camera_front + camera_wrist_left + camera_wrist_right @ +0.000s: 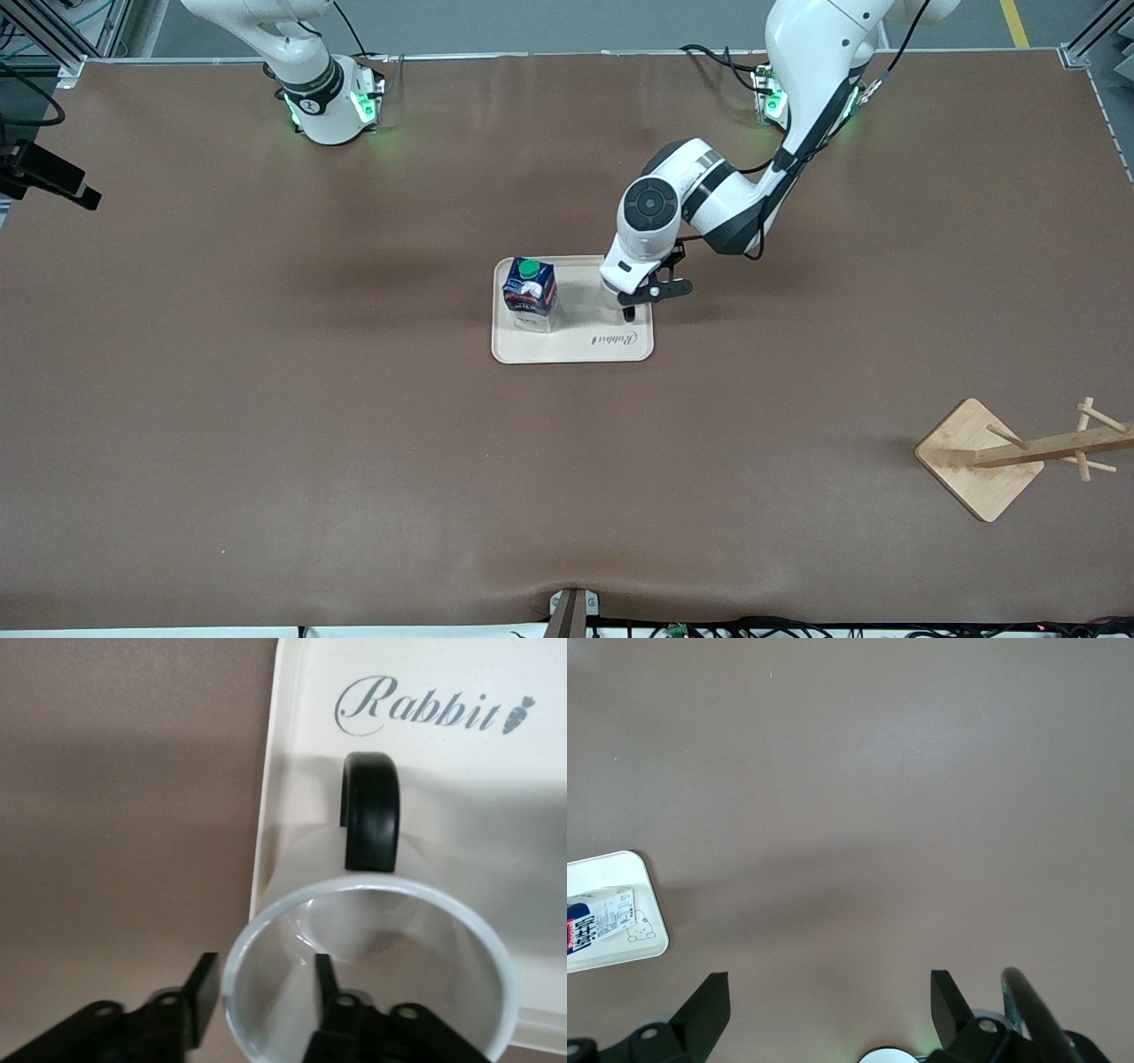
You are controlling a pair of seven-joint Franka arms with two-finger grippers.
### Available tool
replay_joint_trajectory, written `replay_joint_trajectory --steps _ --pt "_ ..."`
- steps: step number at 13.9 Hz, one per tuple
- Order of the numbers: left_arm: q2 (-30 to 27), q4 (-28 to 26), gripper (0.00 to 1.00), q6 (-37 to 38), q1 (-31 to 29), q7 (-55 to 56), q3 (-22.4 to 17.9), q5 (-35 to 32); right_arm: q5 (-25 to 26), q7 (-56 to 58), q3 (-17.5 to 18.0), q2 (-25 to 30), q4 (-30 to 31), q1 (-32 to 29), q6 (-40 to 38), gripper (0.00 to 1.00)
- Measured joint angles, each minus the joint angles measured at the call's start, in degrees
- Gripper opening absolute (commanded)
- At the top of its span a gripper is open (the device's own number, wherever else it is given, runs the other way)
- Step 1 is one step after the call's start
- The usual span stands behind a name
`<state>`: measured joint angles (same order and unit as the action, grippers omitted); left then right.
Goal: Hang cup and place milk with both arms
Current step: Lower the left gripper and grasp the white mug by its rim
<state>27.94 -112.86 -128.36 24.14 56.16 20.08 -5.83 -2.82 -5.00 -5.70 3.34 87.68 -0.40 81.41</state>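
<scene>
In the front view, the left pincer (631,308) is seen low over the cream tray (576,350), at the tray's end toward the left arm; the cup is hidden under the wrist there. The milk carton (530,295) stands upright on the same tray, beside the pincer toward the right arm's end. A wooden cup rack (1019,452) lies well apart.

In the left wrist view, the white cup (372,966) is straddled at its rim wall, one finger (326,979) inside and one outside, not yet visibly clamped; the black handle (370,811) points away from the pincer. The cup is judged stiff, light, glossy and breakable, best pinched at the wall.

In the right wrist view, the right pincer (828,997) is held apart over bare worktop (877,771), waiting.
</scene>
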Motion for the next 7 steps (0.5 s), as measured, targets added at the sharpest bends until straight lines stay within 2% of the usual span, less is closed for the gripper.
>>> replay_joint_trajectory --steps 7 --pt "-0.4 2.3 0.0 -0.1 -0.5 0.2 -0.2 -0.1 0.0 0.0 0.0 0.0 0.0 0.0 0.0 1.0"
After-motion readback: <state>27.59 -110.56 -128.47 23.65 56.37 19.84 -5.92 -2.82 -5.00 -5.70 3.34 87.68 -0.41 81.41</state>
